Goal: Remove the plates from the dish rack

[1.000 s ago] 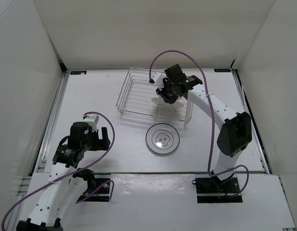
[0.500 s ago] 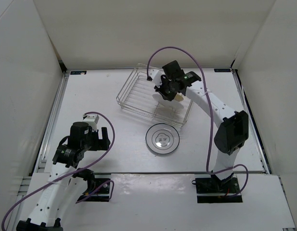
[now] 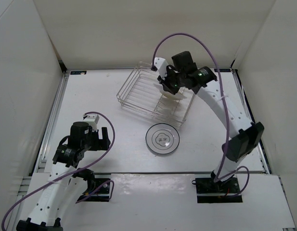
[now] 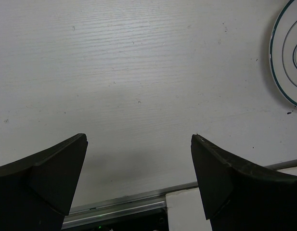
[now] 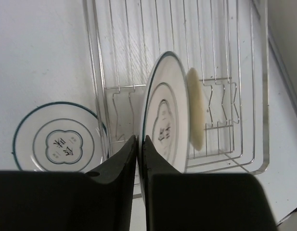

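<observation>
Right end effector (image 5: 138,139): clenched on white plate (image 5: 165,120) rim. Lift straight clear of rack (image 3: 134,94) wires, not nudging the tan plate (image 5: 195,115) alongside. Left end effector (image 4: 138,137): released.

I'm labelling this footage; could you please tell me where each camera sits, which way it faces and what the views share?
Top external: above and behind the arms, looking down at the table, rack and flat plate; both arms show.
Left wrist: on the left arm, facing the table; open left jaws below, flat plate at right.
Right wrist: on the right arm, facing the rack; right jaws shut on an upright plate, tan plate beside.
Shared by all: the flat plate.
</observation>
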Controlling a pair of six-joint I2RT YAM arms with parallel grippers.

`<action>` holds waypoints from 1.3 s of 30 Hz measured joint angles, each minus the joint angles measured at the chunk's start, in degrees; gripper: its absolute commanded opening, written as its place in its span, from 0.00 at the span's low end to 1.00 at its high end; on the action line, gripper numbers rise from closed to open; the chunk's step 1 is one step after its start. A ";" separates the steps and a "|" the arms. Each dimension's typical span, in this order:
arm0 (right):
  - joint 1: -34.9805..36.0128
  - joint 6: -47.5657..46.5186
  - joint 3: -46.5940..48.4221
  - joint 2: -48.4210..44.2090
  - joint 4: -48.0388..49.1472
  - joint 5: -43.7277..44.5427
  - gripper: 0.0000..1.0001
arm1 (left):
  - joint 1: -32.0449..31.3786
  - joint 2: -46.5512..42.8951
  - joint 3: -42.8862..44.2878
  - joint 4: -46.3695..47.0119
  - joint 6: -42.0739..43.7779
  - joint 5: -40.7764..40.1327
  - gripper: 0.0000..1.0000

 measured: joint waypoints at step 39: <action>13.27 11.61 -51.74 -33.70 17.07 -10.64 0.00 | 0.00 1.79 0.00 0.39 0.00 0.59 1.00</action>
